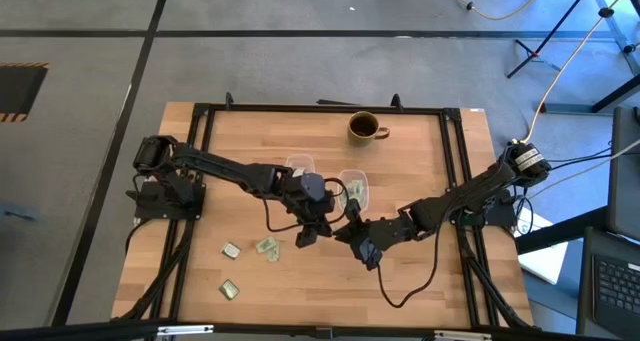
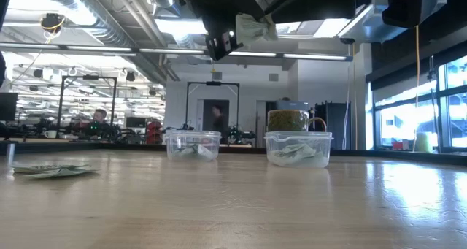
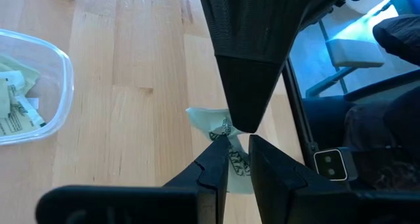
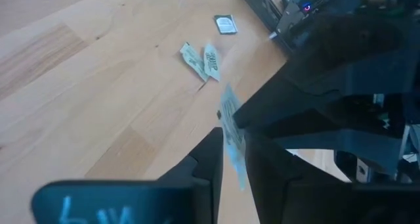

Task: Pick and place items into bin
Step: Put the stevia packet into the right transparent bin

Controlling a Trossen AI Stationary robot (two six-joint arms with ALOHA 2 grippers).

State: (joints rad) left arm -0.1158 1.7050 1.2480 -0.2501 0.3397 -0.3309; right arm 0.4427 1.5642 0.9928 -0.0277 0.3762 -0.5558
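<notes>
Both grippers meet over the middle of the table, each shut on the same small pale green and white packet, which is high above the wood in the low view. My left gripper comes from the left and my right gripper from the right. Two packets lie flat on the table together, and others lie singly. Two clear bins stand beyond the grippers with packets inside. My left gripper pinches one end of the packet between its two fingers, slanting downward from the table's left. The packet is lifted clear of the table and looks crumpled. My right gripper pinches the same packet between its two fingers, slanting downward from the table's right. The packet stands edge-on in the gap and reaches out past the fingertips.
A brown mug stands near the far edge, behind the right bin. The left bin stands beside it. A black frame runs around the tabletop. Bare wood lies near the front edge between the arms.
</notes>
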